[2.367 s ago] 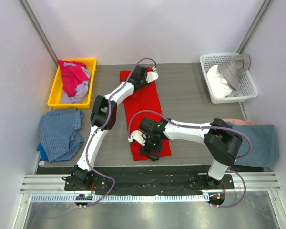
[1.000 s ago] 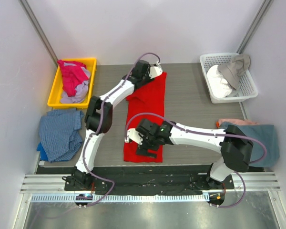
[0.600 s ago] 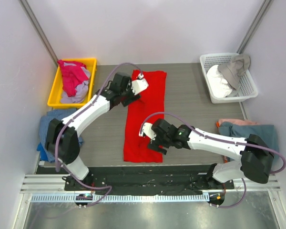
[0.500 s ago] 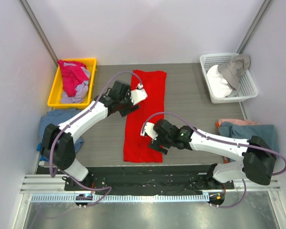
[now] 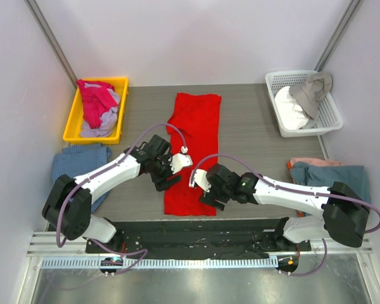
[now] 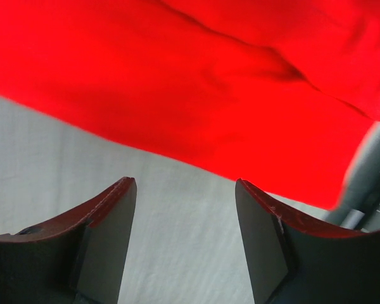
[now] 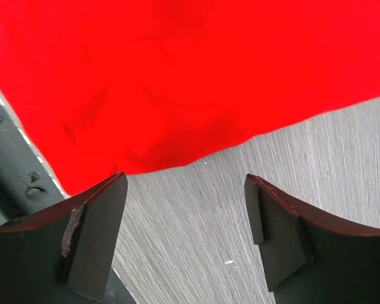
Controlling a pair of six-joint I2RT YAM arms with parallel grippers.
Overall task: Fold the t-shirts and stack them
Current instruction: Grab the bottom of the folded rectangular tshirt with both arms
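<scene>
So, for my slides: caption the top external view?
Left gripper and right gripper, both open, flank the near end of a flat bright red cloth t-shirt.

The left arm [image 5: 107,172], white shells with black joints, lies low across the lower left of the top view. Its elbow is folded back toward the bottom-left corner and its forearm reaches right toward the centre. The left gripper [image 5: 167,182], black and two-fingered, tips downward there, and its dark fingers [image 6: 107,240] stand well apart in the wrist view. The right arm [image 5: 285,190], of the same build, stretches left from an elbow at lower right. The right gripper [image 5: 212,198] sits at lower centre, near the left one and seemingly clear of it. Its fingers [image 7: 95,234] are spread wide.
</scene>
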